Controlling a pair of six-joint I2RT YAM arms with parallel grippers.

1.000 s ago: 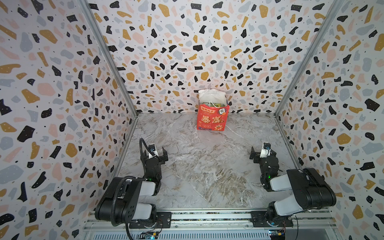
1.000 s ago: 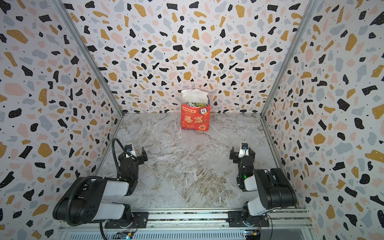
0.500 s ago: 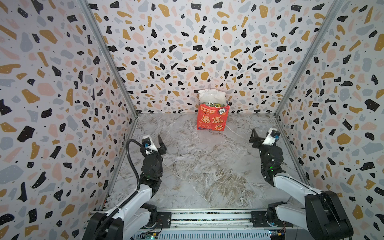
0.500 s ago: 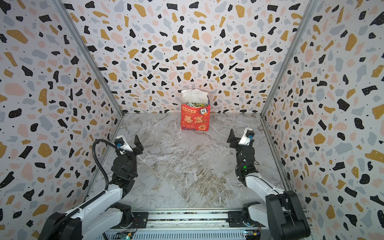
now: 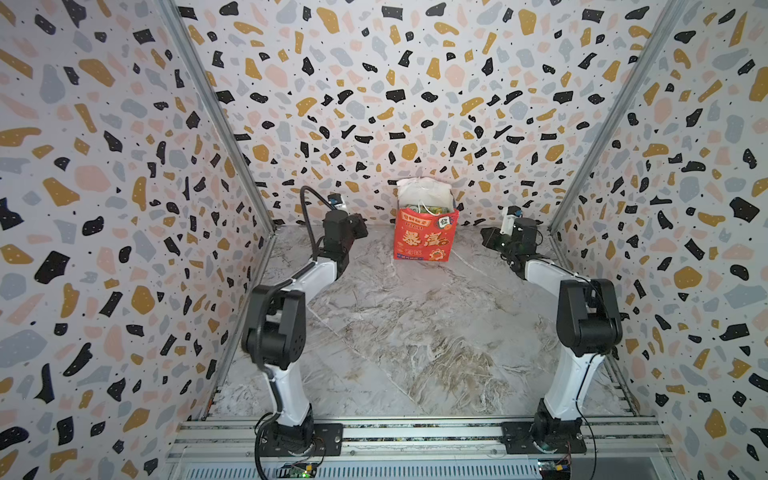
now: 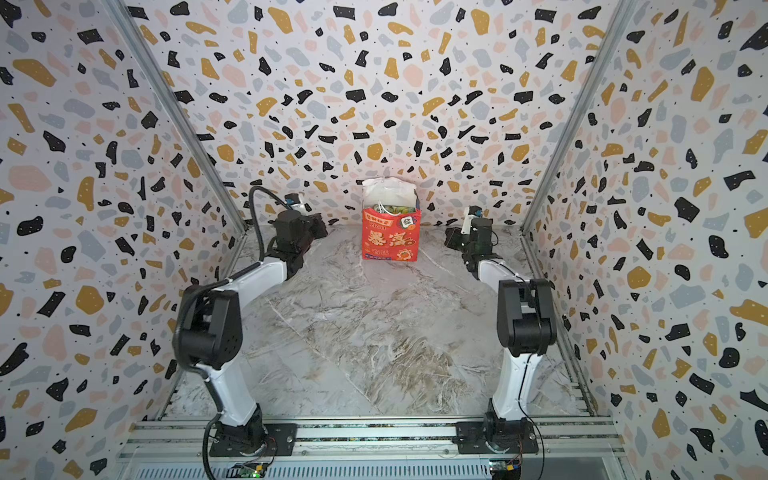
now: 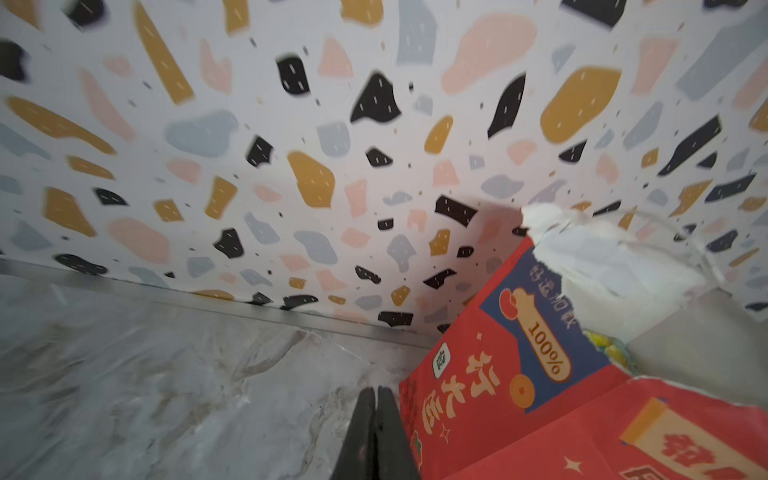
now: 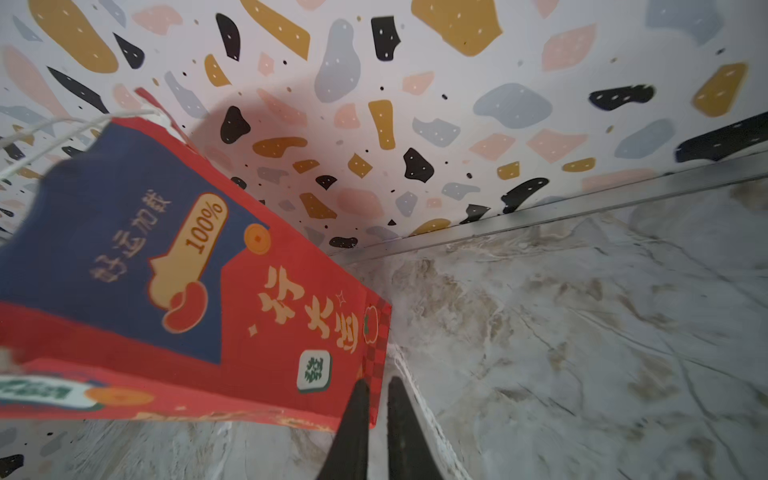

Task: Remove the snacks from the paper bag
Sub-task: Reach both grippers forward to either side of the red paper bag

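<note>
A small red paper gift bag point(image 5: 426, 239) with yellow Chinese characters and a white lining stands upright at the back middle of the grey marble-patterned tabletop point(image 5: 415, 332). It is just in front of the terrazzo-patterned back wall point(image 5: 395, 104), and both top views show it point(image 6: 390, 239). The snacks point(image 5: 428, 209) are inside it, seen only as a green-yellow glimpse at the open mouth, probably glossy packets. Thin white cord handles point(image 8: 62, 129) hang at its top. The left gripper point(image 7: 376, 432) is raised on the bag's left, about level with its top, black fingers pressed together on nothing. The right gripper point(image 8: 377, 428) sits on the opposite side, fingers almost together with a thin slit between, also empty.
</note>
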